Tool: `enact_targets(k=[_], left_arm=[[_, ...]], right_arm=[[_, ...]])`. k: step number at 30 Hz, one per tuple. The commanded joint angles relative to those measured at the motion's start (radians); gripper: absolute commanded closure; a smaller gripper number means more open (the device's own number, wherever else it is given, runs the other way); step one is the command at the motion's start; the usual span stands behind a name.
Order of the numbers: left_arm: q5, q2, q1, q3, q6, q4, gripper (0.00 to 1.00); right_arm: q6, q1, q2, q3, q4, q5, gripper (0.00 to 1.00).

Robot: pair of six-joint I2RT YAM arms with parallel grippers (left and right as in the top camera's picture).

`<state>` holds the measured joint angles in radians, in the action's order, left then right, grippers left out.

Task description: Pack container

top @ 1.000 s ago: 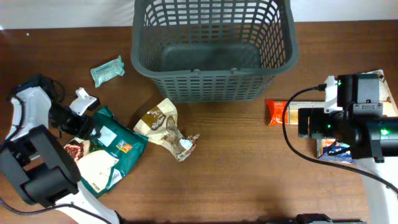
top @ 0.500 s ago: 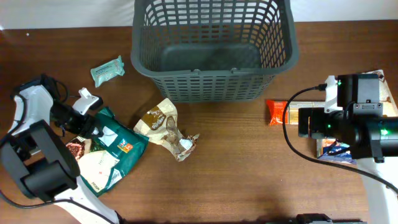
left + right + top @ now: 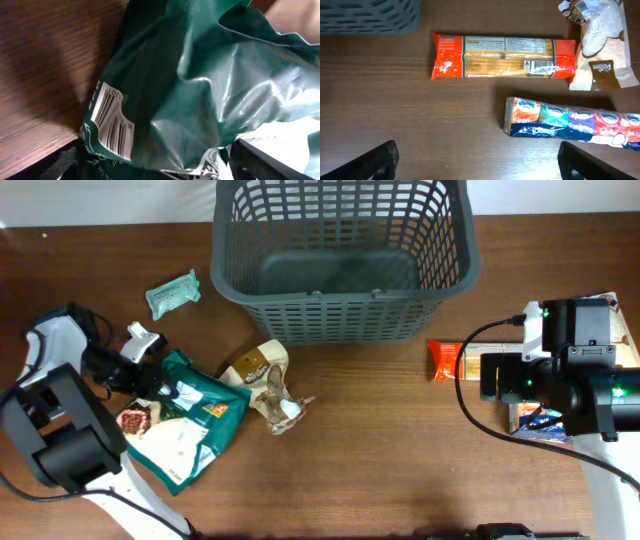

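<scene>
The basket [image 3: 340,315] stands at the table's far middle. It looks stiff and light, and its rim or handle would be the hold. My left gripper [image 3: 157,162] gapes wide around a green bag [image 3: 200,90], soft, slick foil, best pinched at a crumpled fold. My right gripper [image 3: 479,160] hangs wide over the packages at the table's right.

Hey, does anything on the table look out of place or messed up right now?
The green bag is crumpled and lies askew, its edge against the crinkled tan pouch. Nothing looks spilled.
</scene>
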<state>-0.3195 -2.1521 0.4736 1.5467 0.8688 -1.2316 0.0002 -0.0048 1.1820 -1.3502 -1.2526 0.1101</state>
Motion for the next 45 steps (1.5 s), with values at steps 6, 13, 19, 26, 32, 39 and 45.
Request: enact_targets(k=[6,13,19,26,32,39,45], left_arm=[[0.106,-0.137,-0.028,-0.064,-0.049,0.046,0.58],[0.106,-0.137,-0.028,-0.064,-0.049,0.046,0.98],[0.055,-0.137,-0.027,-0.01,-0.076,0.03,0.98],[-0.121,-0.137,-0.025,0.201,-0.151,-0.085,0.98],[-0.176,-0.137,-0.025,0.403,-0.254,-0.195,0.98],[-0.234,-0.137,-0.025,0.631,-0.256,-0.375,0.98],[-0.246,-0.137,-0.025,0.764,-0.257,-0.456,0.98]], right_arm=[[0.01,0.005,-0.001,-0.014,0.003,0.038,0.01],[0.01,0.005,-0.001,-0.014,0.003,0.038,0.01],[0.01,0.005,-0.001,-0.014,0.003,0.037,0.01],[0.017,0.005,-0.001,-0.014,0.003,0.037,0.01],[0.017,0.005,-0.001,-0.014,0.003,0.037,0.01],[0.017,0.005,-0.001,-0.014,0.004,0.037,0.01],[0.017,0.005,-0.001,-0.014,0.011,0.037,0.01]])
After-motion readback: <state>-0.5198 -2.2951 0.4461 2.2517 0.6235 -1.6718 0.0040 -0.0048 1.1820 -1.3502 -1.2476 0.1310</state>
